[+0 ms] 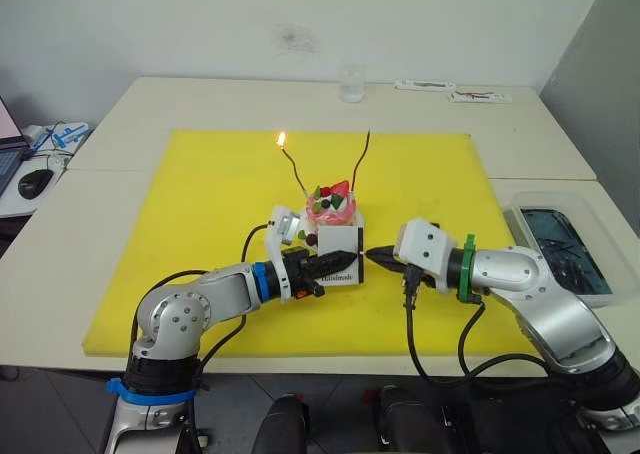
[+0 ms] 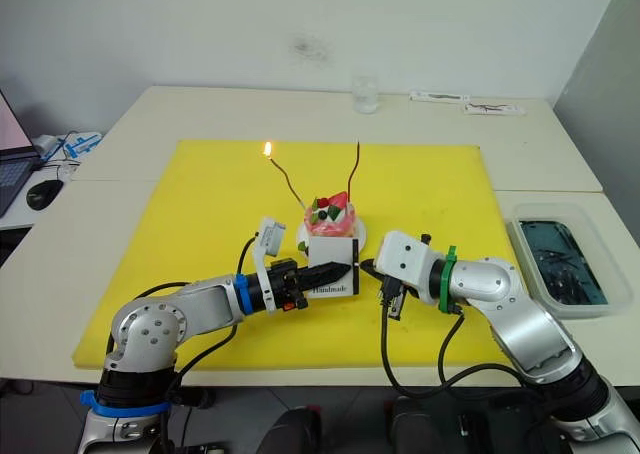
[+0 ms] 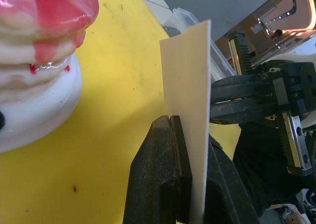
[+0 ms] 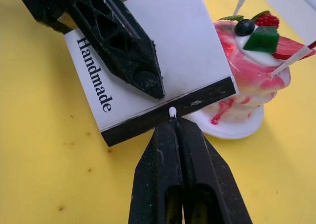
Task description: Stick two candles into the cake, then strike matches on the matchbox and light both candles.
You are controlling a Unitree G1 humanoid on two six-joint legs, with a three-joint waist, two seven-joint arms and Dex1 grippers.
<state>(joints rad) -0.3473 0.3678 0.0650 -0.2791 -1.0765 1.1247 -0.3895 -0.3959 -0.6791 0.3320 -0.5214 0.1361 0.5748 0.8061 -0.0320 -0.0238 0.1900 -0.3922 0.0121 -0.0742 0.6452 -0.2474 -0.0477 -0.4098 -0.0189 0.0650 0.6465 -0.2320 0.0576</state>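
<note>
Both candles stand in the cake (image 1: pixel 331 210) at the middle of the yellow mat (image 1: pixel 200 224): the left candle (image 1: pixel 292 169) leans toward ten o'clock and carries a small flame, while the right candle (image 1: pixel 362 159) leans toward one o'clock and is unlit. The left gripper (image 1: pixel 340 261) is clenched on the matchbox (image 4: pixel 148 71), holding it on edge just in front of the cake (at its six o'clock), presumably so the black striking strip (image 4: pixel 168 116) faces the other arm. The right gripper (image 4: pixel 174 123), coming in from three o'clock, is pinched shut on a match (image 4: pixel 172 112) whose pale head touches that strip, which looks like the start of a strike meant for the second candle. Far off, a glass (image 1: pixel 351 83) sits at twelve o'clock and a clear tray (image 1: pixel 560 244) at three.
</note>
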